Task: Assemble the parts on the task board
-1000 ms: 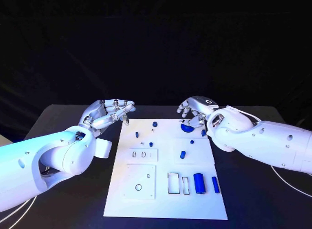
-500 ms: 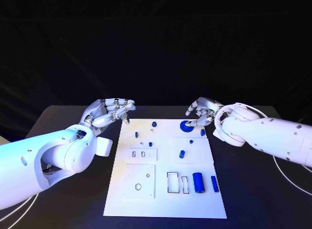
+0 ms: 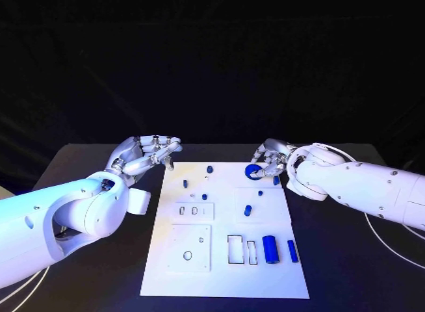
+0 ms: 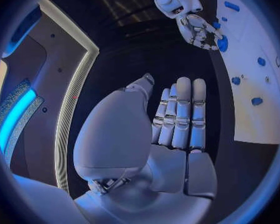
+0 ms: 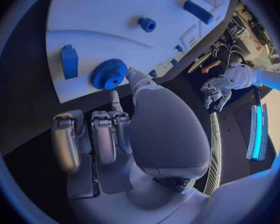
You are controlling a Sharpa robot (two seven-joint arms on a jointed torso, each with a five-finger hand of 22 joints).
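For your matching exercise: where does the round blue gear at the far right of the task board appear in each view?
Head view: blue gear at the board's far right corner, by the right hand.
Left wrist view: gear beneath that hand's fingers.
Right wrist view: gear beside a fingertip.
Shared landmark: the white task board.

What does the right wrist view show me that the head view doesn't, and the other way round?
Right wrist view alone: the teeth and centre hole of the blue gear, which lies flat on the task board. The thumb and one fingertip of the right hand are at its rim, and the other fingers are curled in off the board's edge. Head view alone: the board's near end, with its recesses and two blue cylinders. Both: the gear, the blue block beside it, and the left hand, which holds nothing, by the board.
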